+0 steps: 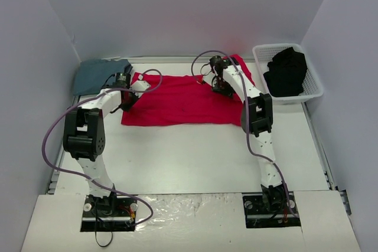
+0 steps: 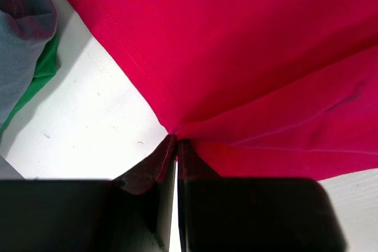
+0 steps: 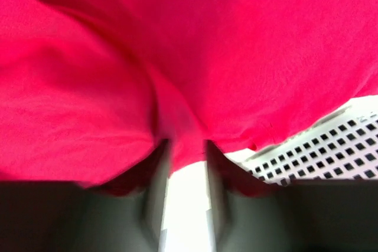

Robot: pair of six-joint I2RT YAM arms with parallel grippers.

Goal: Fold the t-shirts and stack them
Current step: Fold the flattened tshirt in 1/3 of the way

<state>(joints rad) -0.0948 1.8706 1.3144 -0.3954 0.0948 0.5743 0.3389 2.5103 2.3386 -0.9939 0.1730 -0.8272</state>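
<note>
Two risks noted. First, the left jaws are clamped tight on only a thin corner of the red t-shirt (image 2: 254, 45); a hard pull could slip it free and skew the fold. Second, the right jaws stand narrowly parted, cloth bunched just beyond their tips, bare counter (image 3: 186, 205) between them; that edge looks unheld. Shirt lies spread between both jaws.

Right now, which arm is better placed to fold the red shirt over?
Probably the left: the left gripper pinches an edge of the red shirt, while the right gripper stands open at the cloth, with nothing clamped between its fingers.
</note>
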